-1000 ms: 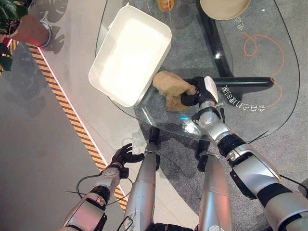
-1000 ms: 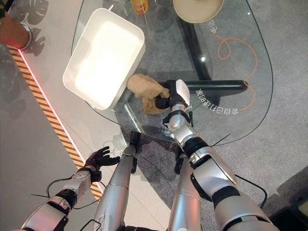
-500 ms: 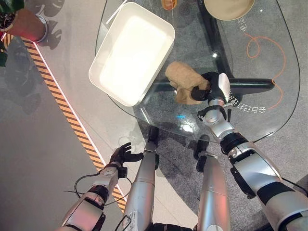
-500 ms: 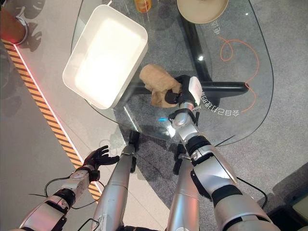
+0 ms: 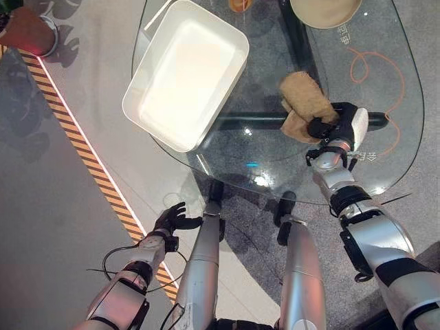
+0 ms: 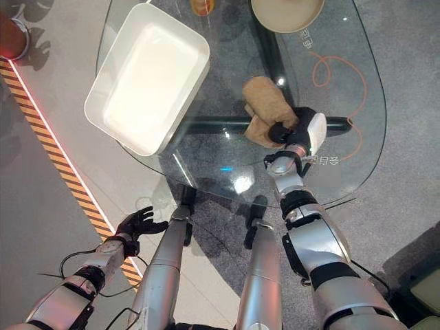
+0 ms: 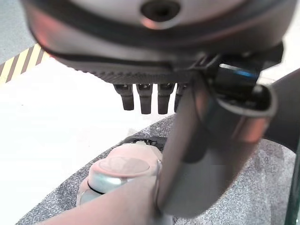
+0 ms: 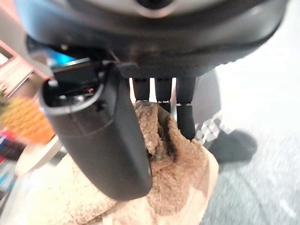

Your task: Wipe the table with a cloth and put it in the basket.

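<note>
A crumpled tan cloth [image 5: 301, 102] lies on the round glass table [image 5: 265, 155], right of centre. My right hand [image 5: 338, 128] is at the cloth's near right edge, shut on it. In the right wrist view the fingers [image 8: 185, 117] dig into the cloth [image 8: 183, 187] and the thumb [image 8: 110, 140] presses over it. The white rectangular basket [image 5: 141, 122] stands on the table's left part, with nothing in it. My left hand [image 5: 172, 218] hangs beside the table, level with its top, open and holding nothing, with its fingers [image 7: 145, 99] straight.
A beige bowl [image 5: 323, 10] and an orange object [image 5: 239, 5] stand at the table's far edge. An orange line printed on the glass loops at the far right. A potted plant [image 5: 27, 31] and a striped floor line [image 5: 82, 148] lie to the left.
My right hand has dragged the cloth to the right across the glass, away from the basket. The left hand has stayed where it was.
</note>
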`<state>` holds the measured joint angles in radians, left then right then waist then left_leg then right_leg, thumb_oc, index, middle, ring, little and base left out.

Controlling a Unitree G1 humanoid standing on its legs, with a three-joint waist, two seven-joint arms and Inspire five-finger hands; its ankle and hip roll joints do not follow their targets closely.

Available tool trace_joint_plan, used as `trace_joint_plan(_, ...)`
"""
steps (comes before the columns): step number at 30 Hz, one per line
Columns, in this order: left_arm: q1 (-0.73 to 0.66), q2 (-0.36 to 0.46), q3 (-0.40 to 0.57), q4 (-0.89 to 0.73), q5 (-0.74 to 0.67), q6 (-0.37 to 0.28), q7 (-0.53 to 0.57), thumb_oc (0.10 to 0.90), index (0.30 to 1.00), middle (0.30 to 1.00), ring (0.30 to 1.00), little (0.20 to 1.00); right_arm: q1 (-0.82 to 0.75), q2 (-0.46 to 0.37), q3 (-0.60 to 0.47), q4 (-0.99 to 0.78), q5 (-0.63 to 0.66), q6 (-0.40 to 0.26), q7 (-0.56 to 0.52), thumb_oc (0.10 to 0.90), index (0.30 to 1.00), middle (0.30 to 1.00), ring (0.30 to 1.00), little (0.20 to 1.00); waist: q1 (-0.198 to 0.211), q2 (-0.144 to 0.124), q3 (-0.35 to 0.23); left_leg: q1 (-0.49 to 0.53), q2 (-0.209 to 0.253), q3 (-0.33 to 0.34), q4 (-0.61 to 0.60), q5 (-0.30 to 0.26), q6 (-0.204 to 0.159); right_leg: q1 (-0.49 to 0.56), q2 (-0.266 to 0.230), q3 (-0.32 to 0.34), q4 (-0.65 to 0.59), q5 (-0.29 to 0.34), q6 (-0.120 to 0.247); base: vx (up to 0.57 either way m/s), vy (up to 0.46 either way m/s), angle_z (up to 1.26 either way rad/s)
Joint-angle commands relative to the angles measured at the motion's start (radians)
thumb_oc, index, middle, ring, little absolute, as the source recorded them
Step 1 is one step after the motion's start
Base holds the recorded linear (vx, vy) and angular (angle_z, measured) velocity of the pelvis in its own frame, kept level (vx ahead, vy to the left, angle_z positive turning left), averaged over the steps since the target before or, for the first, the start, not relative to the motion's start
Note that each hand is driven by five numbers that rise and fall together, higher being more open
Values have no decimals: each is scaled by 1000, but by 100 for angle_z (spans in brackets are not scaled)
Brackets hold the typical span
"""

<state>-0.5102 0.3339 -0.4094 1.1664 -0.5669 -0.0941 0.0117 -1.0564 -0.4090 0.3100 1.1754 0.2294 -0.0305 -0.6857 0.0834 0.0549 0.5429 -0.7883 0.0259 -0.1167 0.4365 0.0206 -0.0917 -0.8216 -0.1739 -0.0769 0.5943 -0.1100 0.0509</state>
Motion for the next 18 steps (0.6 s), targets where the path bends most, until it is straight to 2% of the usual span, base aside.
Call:
trace_joint_plan(1, 41, 13, 59, 67, -11, -8, -7, 800, 900, 900, 900, 900, 53, -233, -87, 74, 35, 24, -168, 100, 300, 300, 300, 200, -30, 28, -23, 14, -33, 94, 55, -77, 116, 22, 74, -40, -51, 49, -48, 0, 0, 0)
trace_joint_plan(18, 26, 42, 71, 98, -10, -8, -36, 800, 900, 900, 900, 900, 91, -273, -157, 139, 161, 7, -207, 100, 300, 300, 300, 200, -38, 17, -23, 14, -27, 96, 60, -86, 114, 23, 80, -36, -53, 47, -45, 0, 0, 0)
